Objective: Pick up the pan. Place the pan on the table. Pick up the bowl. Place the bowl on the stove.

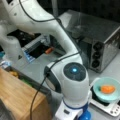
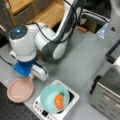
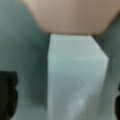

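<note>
**Pan on the desk, bowl on the stove**

The pan [image 2: 20, 89], a shallow dusty-pink round dish, is seen lying flat on the grey desk [image 2: 82, 62] at a front view's bottom left, its short white handle [image 2: 40, 72] pointing up and to the right. In the wrist view the white handle [image 3: 75, 77] fills the middle of the frame, with the pink pan [image 3: 72, 15] across the top and the desk [image 3: 22, 45] around it. The hand [image 3: 66, 100] is placed directly above the handle: one dark fingertip [image 3: 7, 95] is seen at the left edge and the other at the right edge, both well apart from the handle, so the hand is partly open and still opening and nothing is gripped. In a front view the hand itself is hidden below the blue wrist piece [image 2: 23, 68] of the arm.

Just beside the pan, the teal bowl [image 2: 54, 98] is seen resting on the black top of the small white stove [image 2: 72, 98], with an orange carrot-like item [image 2: 59, 101] inside it. The same bowl [image 1: 107, 90] and orange item [image 1: 108, 89] are shown on the stove [image 1: 110, 107] at a front view's right, beside the white arm [image 1: 72, 82].

Farther back, a silver toaster oven [image 1: 100, 40] is seen on the desk, and a wooden board-topped block [image 1: 17, 97] stands at a front view's left.
</note>
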Available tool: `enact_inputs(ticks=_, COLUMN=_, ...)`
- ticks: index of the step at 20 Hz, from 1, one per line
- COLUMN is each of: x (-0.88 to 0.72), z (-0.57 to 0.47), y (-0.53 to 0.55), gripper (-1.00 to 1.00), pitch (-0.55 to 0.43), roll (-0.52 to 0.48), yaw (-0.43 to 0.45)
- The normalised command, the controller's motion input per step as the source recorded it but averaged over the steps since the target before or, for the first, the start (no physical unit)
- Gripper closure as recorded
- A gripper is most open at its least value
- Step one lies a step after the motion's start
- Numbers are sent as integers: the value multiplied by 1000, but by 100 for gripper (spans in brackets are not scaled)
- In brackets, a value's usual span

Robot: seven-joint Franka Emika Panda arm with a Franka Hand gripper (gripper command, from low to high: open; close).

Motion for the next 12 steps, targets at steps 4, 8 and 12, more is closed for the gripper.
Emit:
enact_inputs(ticks=4, x=97, z=-131, y=-44, gripper=-100, pitch=-7, roll=-44, yaw=-60)
enact_inputs(ticks=8, x=107, z=-57, y=-40, gripper=-100, pitch=-9, roll=-44, yaw=-64)
enact_inputs(ticks=12, x=106, z=32, y=-20, gripper=-100, pitch=-8, roll=-39, yaw=-65)
